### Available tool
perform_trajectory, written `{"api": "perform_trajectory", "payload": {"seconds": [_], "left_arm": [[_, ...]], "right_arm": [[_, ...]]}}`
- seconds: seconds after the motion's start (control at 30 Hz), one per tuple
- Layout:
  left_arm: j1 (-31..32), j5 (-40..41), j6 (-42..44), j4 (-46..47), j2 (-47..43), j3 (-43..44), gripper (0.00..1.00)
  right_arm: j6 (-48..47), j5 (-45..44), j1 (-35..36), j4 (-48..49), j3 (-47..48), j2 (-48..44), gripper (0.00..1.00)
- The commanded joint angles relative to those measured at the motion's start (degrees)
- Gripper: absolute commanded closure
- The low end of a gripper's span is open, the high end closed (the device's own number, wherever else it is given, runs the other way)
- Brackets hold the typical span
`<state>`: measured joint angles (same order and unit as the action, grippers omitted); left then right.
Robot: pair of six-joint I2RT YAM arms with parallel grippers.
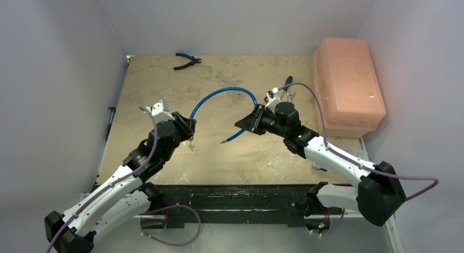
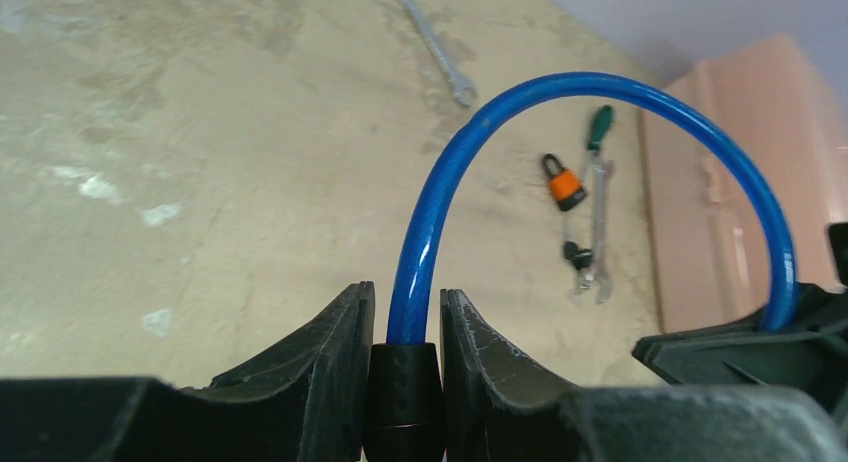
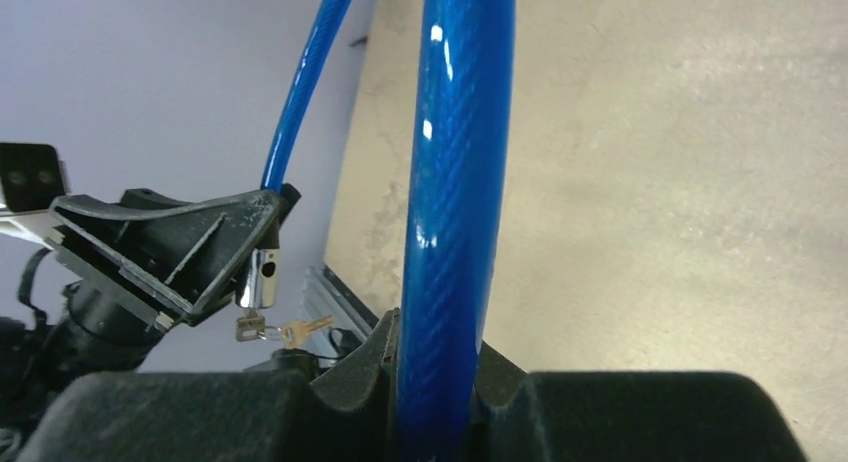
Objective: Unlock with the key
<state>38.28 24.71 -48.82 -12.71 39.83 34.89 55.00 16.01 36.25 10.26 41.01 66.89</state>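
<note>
Cable (image 1: 219, 93) looks springy and slick, so my left fingers (image 2: 330, 352) clench its rigid barrel (image 2: 403, 392), right fingers (image 3: 360, 374) clench the cable apart from the barrel, key (image 3: 262, 282) dangling under barrel.

Your left arm (image 1: 109, 188) and right arm (image 1: 340, 161) showed white links and black joints. A lilac cable (image 1: 407, 177) looped along each, bulging toward four o'clock on the right. The left gripper (image 1: 191, 130) and right gripper (image 1: 241, 124) were black.
</note>
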Motion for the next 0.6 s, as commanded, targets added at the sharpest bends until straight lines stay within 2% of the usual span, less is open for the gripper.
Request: {"api": "perform_trajectory", "payload": {"seconds": [0.0,0.33,0.57], "left_arm": [[0.0,9.9,-3.2,-5.4,3.7,-0.8,1.00],[-1.4,19.7,-6.9,-1.3,14.2,-3.7,1.00],[-9.5,19.8,-8.1,3.9,27.0,-2.1,1.00]], "right_arm": [[-4.3,0.0,-0.9,2.9,3.9,4.4,1.00],[-7.8,11.1,-1.3,5.9,16.5,27.5,1.00],[-6.7,17.0,-1.3,7.4,29.2,43.8,0.96]]}}
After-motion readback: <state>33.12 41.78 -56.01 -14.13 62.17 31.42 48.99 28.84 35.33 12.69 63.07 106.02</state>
